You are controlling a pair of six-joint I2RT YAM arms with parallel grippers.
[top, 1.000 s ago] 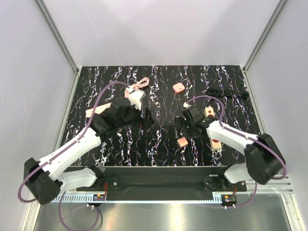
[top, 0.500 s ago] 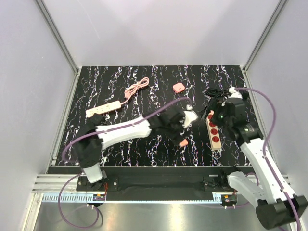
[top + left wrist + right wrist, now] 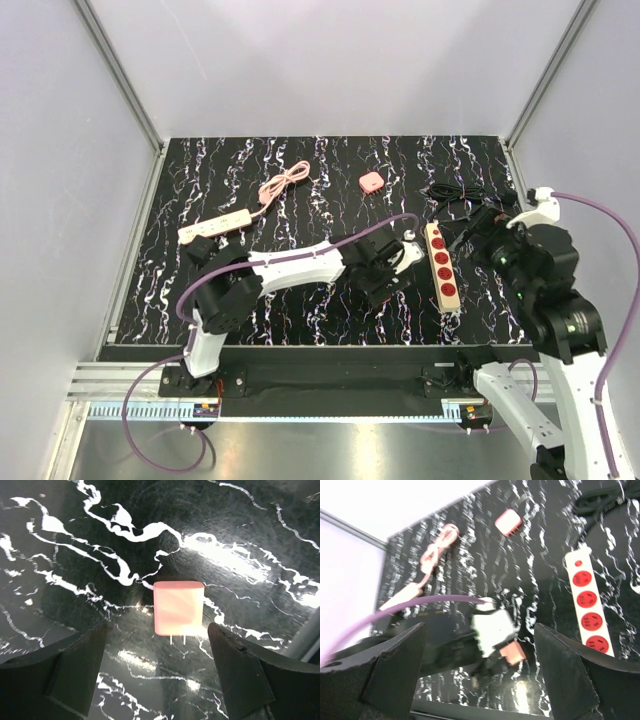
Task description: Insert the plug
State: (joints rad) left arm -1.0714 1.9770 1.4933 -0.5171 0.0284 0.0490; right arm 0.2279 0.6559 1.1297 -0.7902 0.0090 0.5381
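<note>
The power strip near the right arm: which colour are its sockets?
Red sockets on a pale strip, shown best in the right wrist view.

The left gripper (image 3: 156,626) has swung across from the left and now hangs over the small salmon-pink rounded-square plastic plug (image 3: 178,607), with its fingers spread on either side of it. The right gripper (image 3: 479,630) has lifted away from that plug and moved rightward, past the beige power strip with red sockets (image 3: 441,265).

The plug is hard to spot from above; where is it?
Left wrist view: the plug lies on the table between the open left gripper's fingers, left of the power strip.
</note>
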